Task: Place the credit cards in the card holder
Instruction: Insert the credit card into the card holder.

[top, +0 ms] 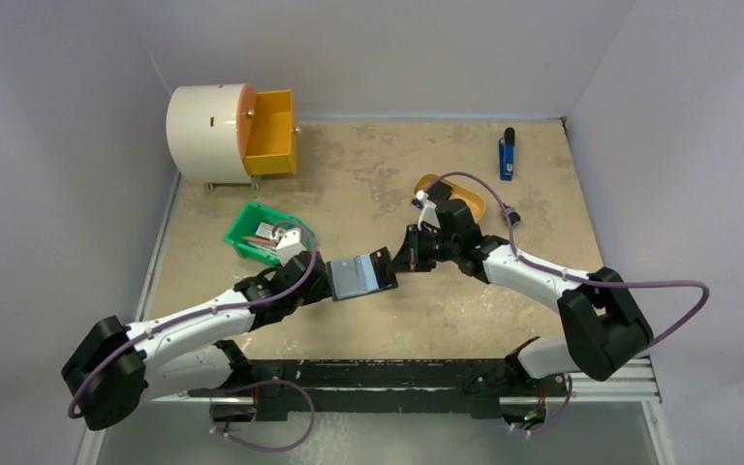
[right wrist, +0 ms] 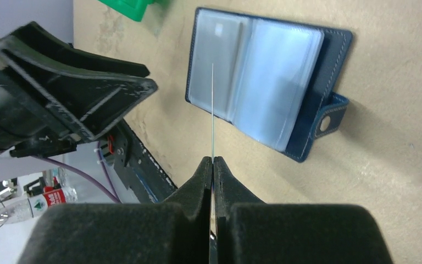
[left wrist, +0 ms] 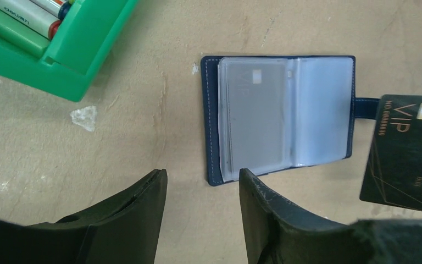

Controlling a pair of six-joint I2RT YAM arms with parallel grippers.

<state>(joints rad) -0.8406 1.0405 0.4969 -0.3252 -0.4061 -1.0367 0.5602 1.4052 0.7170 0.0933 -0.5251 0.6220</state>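
Right claw [right wrist: 213,163]: clamped on black credit card [left wrist: 406,154], poised beside the snap tab [left wrist: 365,107]. Left claw [left wrist: 203,184]: jaws apart, empty, at the card holder's [left wrist: 286,118] near corner. Card holder: spread flat on table [left wrist: 143,126]. Handling: line card edge with the mouth of a clear sleeve [left wrist: 321,110], slide gently.

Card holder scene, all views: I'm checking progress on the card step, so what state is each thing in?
card holder: lying open, clear sleeves facing up.
right gripper: shut on the VIP card.
VIP card: held beside the card holder, not yet in a sleeve.
left gripper: open, holding nothing.
orange drawer: pulled out.
green bin: upright, markers inside.
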